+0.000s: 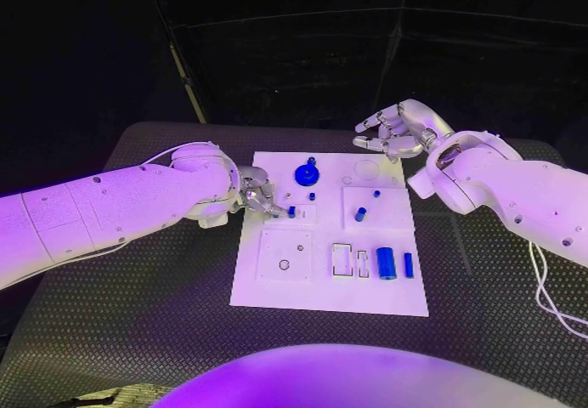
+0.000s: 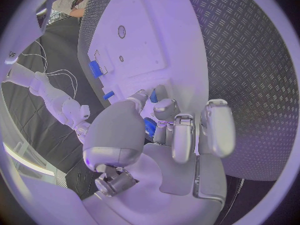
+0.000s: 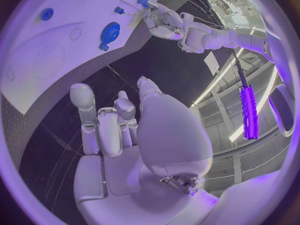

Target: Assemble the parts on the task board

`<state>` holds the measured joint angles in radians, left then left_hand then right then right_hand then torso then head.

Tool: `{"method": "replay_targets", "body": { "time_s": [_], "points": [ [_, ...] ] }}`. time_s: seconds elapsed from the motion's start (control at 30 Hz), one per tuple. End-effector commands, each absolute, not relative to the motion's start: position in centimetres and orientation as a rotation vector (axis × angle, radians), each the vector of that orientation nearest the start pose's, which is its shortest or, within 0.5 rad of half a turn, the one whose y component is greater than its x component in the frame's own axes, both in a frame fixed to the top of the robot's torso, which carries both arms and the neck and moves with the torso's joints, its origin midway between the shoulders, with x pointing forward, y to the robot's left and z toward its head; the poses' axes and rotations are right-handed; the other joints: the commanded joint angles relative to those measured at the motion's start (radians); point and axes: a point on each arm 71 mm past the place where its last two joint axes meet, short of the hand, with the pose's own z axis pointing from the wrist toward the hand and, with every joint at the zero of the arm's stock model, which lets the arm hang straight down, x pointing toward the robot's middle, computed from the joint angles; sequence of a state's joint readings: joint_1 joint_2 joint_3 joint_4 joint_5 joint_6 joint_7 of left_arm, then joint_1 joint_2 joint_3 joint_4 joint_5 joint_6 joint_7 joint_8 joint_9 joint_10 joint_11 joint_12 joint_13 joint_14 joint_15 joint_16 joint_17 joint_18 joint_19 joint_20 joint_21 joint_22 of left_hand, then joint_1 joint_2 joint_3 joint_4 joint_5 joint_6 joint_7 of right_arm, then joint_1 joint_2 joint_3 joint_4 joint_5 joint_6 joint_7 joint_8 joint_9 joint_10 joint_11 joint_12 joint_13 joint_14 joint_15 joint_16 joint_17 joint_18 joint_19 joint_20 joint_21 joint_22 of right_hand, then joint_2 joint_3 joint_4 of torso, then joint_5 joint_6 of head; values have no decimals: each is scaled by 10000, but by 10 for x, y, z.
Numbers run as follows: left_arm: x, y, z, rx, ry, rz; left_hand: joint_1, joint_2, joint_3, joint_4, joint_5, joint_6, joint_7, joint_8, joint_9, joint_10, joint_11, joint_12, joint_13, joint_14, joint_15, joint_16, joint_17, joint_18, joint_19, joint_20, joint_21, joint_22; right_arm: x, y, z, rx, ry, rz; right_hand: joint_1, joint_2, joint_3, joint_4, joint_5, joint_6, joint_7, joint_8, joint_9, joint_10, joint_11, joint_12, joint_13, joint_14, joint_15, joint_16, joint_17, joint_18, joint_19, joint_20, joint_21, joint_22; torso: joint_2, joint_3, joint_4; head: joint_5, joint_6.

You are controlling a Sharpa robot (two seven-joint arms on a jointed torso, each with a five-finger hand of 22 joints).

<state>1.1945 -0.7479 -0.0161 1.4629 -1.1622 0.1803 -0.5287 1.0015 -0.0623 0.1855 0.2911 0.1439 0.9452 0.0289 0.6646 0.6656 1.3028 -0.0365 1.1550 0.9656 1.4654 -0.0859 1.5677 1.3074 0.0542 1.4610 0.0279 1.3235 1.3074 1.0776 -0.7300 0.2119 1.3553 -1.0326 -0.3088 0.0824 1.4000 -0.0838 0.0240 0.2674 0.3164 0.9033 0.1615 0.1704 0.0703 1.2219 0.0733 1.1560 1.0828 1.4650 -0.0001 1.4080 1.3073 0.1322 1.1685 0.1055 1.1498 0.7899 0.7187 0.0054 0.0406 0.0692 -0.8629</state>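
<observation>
At the board's left side my left hand rests low over the task board, fingertips drawn together around a small blue peg; from the left wrist view the fingers close on a blue piece, so I judge it pinched, though how firmly I cannot tell; just beyond my fingertips sits the blue gear, upright on its post, and further right of it a small blue pin stands in the board; nearer my body, well away from the hand, lie the blue cylinder and a slimmer blue bar beside two open slots; my right hand hangs above the counter off the board's far corner, fingers loosely curled and holding nothing, well apart from every part.

The step in hand, as I read it, is seating this peg in its hole; to do it well I should hold the peg upright, line it over the hole before pressing, and lower slowly; any tilt would likely jam it at the rim; I should also keep my knuckles off the gear so it is not knocked.
</observation>
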Motion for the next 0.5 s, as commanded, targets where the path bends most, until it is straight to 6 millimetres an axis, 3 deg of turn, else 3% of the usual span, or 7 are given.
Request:
{"method": "replay_targets", "body": {
  "time_s": [0.03,0.3,0.5],
  "points": [
    [486,190,-227,-765,23258,-3677,-165,60,-188,13,-21,-84,11,43,-23,-62,4,1,-22,1054,-39,31,2634,50,-9,-55,-53,1053,524,-197,-165,3096,15569,10316,-53,52,-60,-15,49,-49,-10,49,-9,-69,4,8,-9,440,-31,-33,21,116,-83,-1,-38,-9,-3,3,8,1,24],
    [488,190,-217,-1569,22697,-4236,-271,219,-464,15,-12,-186,34,40,-71,-172,20,-108,-195,1054,-34,31,2634,76,-54,-53,-174,988,524,-197,-166,3108,15575,10314,-64,51,-68,-10,47,-56,-7,46,-10,-71,6,9,-8,436,-30,-42,8,120,-94,-1,-50,-29,-1,4,-6,-7,41],
    [490,195,-211,-2461,22403,-4743,-244,317,-828,9,2,-499,152,-107,-221,-574,114,-552,-807,1054,29,31,2634,129,-171,-7,-454,830,524,-197,-166,3116,15573,10308,-64,51,-68,-10,47,-56,-7,46,-10,-71,6,9,-8,436,-30,-42,8,120,-94,-1,-50,-29,-13,17,-4,-11,53]
  ]
}}
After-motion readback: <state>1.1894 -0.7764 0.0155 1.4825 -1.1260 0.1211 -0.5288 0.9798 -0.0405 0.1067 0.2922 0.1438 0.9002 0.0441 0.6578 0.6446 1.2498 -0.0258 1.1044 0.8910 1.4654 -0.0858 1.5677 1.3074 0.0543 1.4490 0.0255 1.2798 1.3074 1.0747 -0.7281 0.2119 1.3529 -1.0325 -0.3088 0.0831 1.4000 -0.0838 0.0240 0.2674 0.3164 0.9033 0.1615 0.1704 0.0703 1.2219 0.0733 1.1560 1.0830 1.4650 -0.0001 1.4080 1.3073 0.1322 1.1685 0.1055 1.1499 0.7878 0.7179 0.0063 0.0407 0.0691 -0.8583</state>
